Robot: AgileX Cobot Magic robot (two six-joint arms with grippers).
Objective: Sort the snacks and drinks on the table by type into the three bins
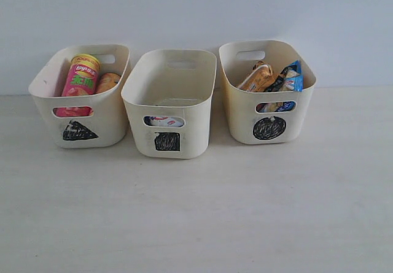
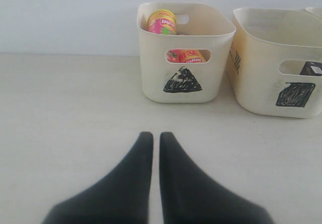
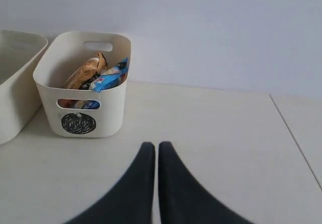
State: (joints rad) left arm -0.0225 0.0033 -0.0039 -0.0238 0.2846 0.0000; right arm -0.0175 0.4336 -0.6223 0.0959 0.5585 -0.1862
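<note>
Left gripper and right gripper hover over the pale beige bench, jaws pressed together, empty. Beyond, chip tubes sit in the cream plastic triangle-marked bin, a milk pouch in the square bin, crinkly bags in the circle bin. A forward lunge could shunt a bin.

Soft, even, fairly bright light fills all three views, with no glare. The square-marked bin throws only a faint, diffuse shadow onto the table around its base, and darker shade gathers in the narrow gaps on either side of it. The exterior view is slightly hazy and low in contrast. In the wrist views, the left gripper and right gripper are dark and soft-edged, out of focus.
</note>
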